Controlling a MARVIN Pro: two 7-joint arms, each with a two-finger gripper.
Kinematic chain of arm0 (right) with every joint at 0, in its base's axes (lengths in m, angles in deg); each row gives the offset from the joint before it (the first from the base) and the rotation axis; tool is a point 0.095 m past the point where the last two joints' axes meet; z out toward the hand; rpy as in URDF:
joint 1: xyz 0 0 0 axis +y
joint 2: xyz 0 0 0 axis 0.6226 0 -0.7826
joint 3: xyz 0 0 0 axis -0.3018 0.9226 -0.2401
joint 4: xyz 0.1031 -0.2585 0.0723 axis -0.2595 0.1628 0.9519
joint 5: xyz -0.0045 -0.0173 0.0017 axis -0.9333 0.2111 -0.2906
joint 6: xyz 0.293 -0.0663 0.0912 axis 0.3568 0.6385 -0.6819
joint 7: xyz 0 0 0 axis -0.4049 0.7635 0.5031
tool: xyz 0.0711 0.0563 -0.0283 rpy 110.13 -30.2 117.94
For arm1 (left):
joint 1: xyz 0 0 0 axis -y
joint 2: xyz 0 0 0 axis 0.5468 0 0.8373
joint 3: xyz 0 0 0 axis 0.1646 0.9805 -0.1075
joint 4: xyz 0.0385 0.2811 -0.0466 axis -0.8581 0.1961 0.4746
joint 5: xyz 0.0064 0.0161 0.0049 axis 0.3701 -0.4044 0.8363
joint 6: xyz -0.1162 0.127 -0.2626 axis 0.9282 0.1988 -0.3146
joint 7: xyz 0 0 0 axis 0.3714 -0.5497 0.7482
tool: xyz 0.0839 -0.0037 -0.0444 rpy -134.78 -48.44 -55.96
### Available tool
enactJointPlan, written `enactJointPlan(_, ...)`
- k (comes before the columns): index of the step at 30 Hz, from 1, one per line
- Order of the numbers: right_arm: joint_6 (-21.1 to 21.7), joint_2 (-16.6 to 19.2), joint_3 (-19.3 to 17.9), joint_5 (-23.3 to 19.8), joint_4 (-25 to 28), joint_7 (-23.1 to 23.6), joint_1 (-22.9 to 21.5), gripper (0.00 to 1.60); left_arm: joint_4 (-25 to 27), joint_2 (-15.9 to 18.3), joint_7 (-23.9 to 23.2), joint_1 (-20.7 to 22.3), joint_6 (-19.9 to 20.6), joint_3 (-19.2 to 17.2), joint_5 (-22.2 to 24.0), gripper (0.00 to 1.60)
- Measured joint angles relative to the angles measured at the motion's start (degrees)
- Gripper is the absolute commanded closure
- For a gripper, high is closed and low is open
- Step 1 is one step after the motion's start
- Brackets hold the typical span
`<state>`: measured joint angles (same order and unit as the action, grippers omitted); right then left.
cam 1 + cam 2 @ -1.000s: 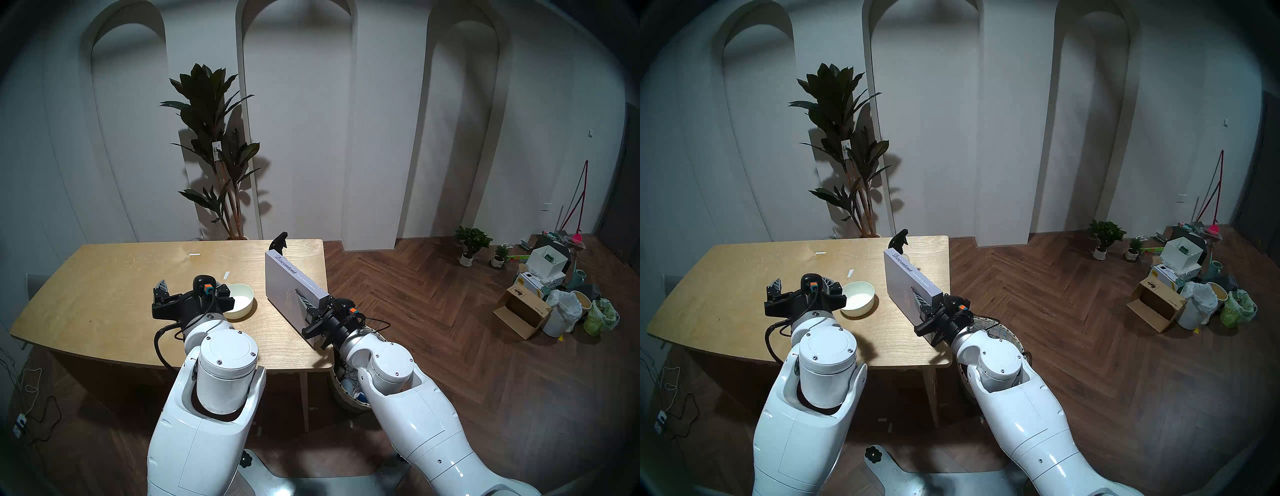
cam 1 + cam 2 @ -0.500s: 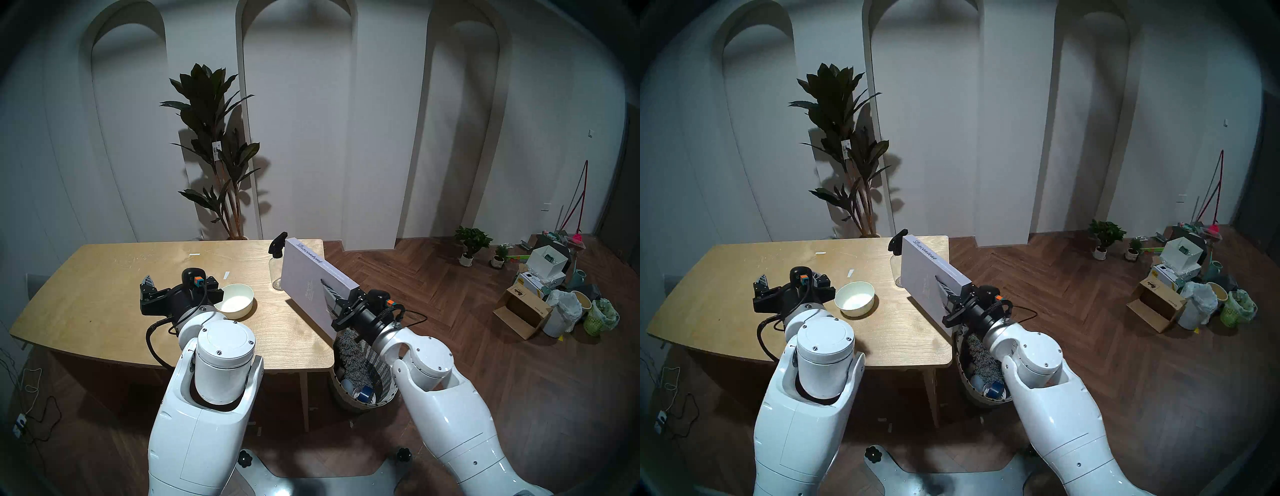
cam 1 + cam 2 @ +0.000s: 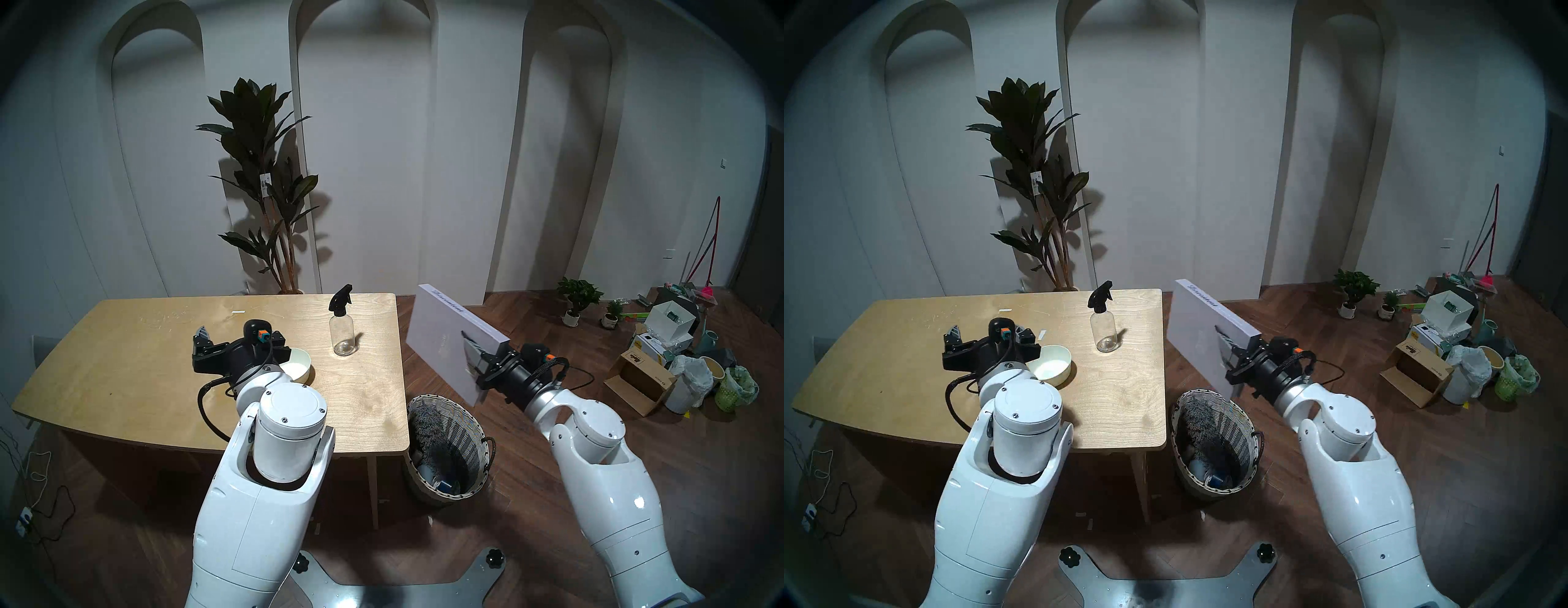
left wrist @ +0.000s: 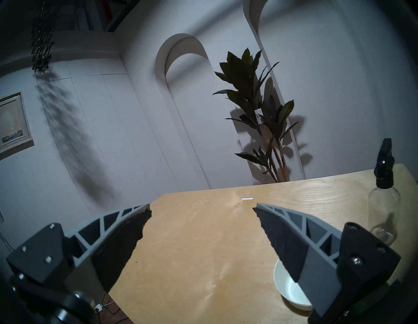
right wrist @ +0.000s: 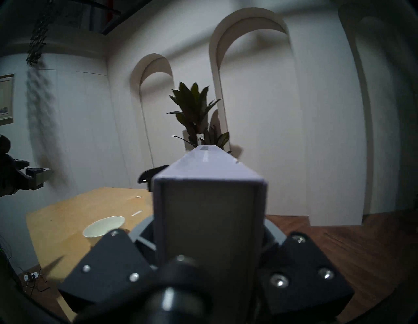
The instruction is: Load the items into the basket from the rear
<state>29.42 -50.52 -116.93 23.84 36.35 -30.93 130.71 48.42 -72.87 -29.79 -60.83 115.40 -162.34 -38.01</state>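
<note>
1. Head views: right claw (image 3: 477, 361) clenched on lavender box (image 3: 441, 335), held edge-up off the surface (image 3: 127, 361), beyond the wicker basket (image 3: 477, 429); "Discontent" legible; swung rightward since earlier. Spray bottle (image 3: 343, 327) now unblocked.
2. Left wrist: left claw (image 4: 201, 210) released, beside bowl (image 4: 291, 291).
3. Right wrist: box end (image 5: 210, 215) gripped.

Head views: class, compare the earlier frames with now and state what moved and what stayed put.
The right gripper, clamped on the box, swung it rightward off the table to above the floor beyond the basket. The left gripper shifted slightly, staying open. Bottle and bowl stayed.
</note>
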Motion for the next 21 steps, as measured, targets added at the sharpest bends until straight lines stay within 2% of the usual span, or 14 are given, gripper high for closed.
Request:
enactJointPlan(4, -0.1, -0.2, -0.2, 0.6, -5.0, -2.5, -2.2, 1.6, -1.4, 0.2, -1.1, 1.5, -0.1, 1.0, 0.0, 0.0)
enactJointPlan(11, -2.8, -2.3, 3.9, 5.8, -14.5, -7.9, -6.1, 1.6, -2.8, -0.1, -2.1, 3.2, -0.2, 2.1, 0.1, 0.0)
enactJointPlan(21, -9.7, -4.9, 7.6, 11.6, -27.7, -12.1, -11.4, 1.6, -2.8, -1.1, -1.6, 4.2, -0.1, 4.1, -0.3, 0.0)
